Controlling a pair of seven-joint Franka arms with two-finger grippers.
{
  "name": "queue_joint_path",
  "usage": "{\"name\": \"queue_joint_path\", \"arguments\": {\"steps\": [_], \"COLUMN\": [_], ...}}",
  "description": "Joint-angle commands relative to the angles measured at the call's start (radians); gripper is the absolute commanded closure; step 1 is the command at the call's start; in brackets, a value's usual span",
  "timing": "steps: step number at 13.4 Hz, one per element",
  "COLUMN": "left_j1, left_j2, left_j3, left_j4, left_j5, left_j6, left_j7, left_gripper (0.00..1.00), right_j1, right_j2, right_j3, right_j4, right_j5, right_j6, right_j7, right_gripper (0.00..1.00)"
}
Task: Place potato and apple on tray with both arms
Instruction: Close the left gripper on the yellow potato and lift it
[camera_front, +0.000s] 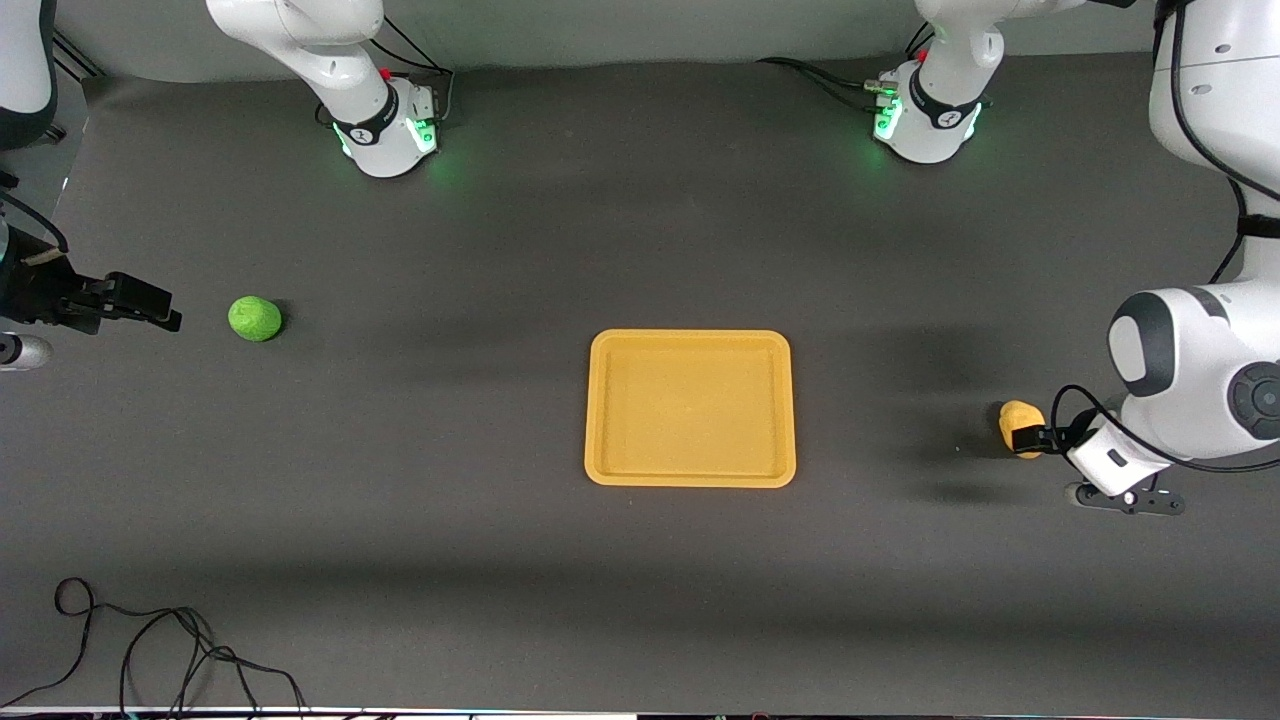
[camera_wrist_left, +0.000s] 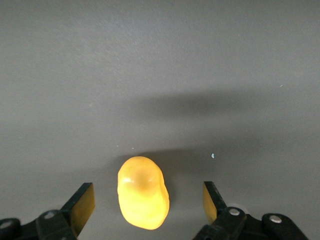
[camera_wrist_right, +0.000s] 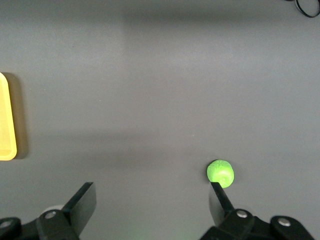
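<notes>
Front view. A flat rectangular yellow-orange plastic tray (camera_front: 690, 408) with rounded corners and a low raised rim lies near the middle of the dark grey tabletop (camera_front: 450, 520); nothing lies in it. The small bright green roundish toy apple (camera_front: 255, 318) rests on the tabletop toward the right arm's end, well apart from the tray and a little farther from the front camera than it. The small yellow-orange lumpy toy potato (camera_front: 1019, 425) rests toward the left arm's end, level with the tray. The left gripper (camera_front: 1040, 439) is well above the potato, one black finger crossing in front of it. The right gripper (camera_front: 150, 305) hovers beside the apple, nearer the table's end, apart from it. A loose black cable (camera_front: 150, 650) lies at the tabletop's corner nearest the camera, at the right arm's end.

Left wrist view. The left gripper (camera_wrist_left: 148, 202) has its fingers spread wide, one on each side of the potato (camera_wrist_left: 143, 192), with a gap on both sides; the potato lies on the tabletop, not clamped. The front view cannot show these gaps.

Right wrist view. The right gripper (camera_wrist_right: 152, 200) also stands wide open and holds nothing. The apple (camera_wrist_right: 220, 173) sits just past one fingertip (camera_wrist_right: 219, 195), outside the span of the fingers. One end of the tray (camera_wrist_right: 7, 120) shows at the frame's edge, its visible strip bare.
</notes>
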Motion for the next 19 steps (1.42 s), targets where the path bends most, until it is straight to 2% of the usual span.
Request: {"name": "queue_joint_path", "arguments": {"steps": [1, 3, 6, 8, 11, 12, 13, 15, 16, 17, 19], "left_j1": [0.009, 0.048, 0.058, 0.058, 0.055, 0.056, 0.058, 0.055, 0.049, 0.043, 0.021], "left_j2": [0.01, 0.01, 0.015, 0.016, 0.038, 0.038, 0.036, 0.019, -0.004, -0.03, -0.099], "left_j3": [0.0, 0.0, -0.001, -0.001, -0.001, -0.001, -0.001, -0.001, -0.001, -0.004, -0.038], "left_j4": [-0.025, -0.09, -0.115, -0.139, -0.144, -0.145, -0.144, -0.139, -0.141, -0.141, -0.122], "left_j5": [-0.007, -0.009, -0.01, -0.033, -0.089, -0.089, -0.09, -0.09, -0.09, -0.095, -0.098], "left_j6": [-0.005, 0.012, 0.021, 0.063, 0.115, 0.12, 0.118, 0.104, 0.095, 0.072, -0.03], "left_j7": [0.025, 0.069, 0.106, 0.106, 0.113, 0.116, 0.116, 0.114, 0.105, 0.091, -0.002], "left_gripper": [0.07, 0.15, 0.12, 0.17, 0.17, 0.24, 0.43, 0.71, 0.81, 0.82, 0.83], "right_j1": [-0.002, -0.002, -0.004, -0.002, -0.005, -0.004, -0.007, -0.01, -0.014, -0.011, -0.008], "right_j2": [0.01, 0.008, 0.008, 0.01, 0.013, 0.016, 0.014, 0.007, 0.004, -0.004, -0.048], "right_j3": [0.004, 0.004, 0.004, 0.004, 0.004, 0.004, 0.004, -0.001, -0.025, -0.076, -0.122], "right_j4": [0.023, 0.024, 0.023, 0.024, 0.027, 0.029, 0.029, 0.018, 0.004, -0.011, -0.071], "right_j5": [-0.008, -0.008, -0.008, -0.009, -0.006, -0.006, -0.008, -0.011, -0.016, -0.016, -0.019], "right_j6": [-0.012, -0.013, -0.012, -0.013, -0.012, -0.013, -0.013, -0.012, -0.003, -0.003, 0.014], "right_j7": [0.008, 0.008, 0.007, 0.008, 0.008, 0.008, 0.007, -0.055, -0.102, -0.155, -0.2], "right_gripper": [0.0, 0.0, 0.0, 0.0, 0.0, 0.0, 0.0, 0.0, 0.0, 0.0, 0.0]}}
